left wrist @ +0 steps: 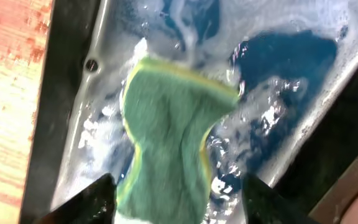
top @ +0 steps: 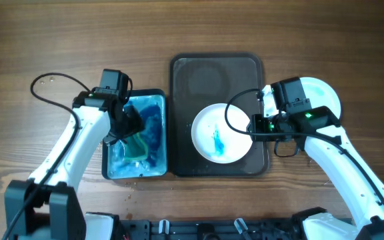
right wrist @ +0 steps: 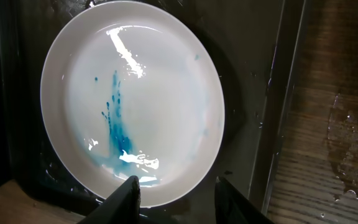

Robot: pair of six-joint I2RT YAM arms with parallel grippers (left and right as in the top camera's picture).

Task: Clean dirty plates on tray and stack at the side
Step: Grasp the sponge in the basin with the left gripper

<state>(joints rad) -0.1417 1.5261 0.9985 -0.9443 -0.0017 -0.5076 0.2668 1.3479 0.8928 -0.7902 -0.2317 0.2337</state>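
A white plate with a blue smear lies on the near half of the dark tray. It also shows in the right wrist view. My right gripper is open, its fingers on either side of that plate's near-right rim. Another white plate lies on the table right of the tray, partly under the right arm. A third plate does not show. My left gripper is open over the basin, around a green sponge.
A black-rimmed basin of foamy blue water sits left of the tray; the green sponge lies in it. The tray's raised rim borders wet wooden table. Cables loop from both arms.
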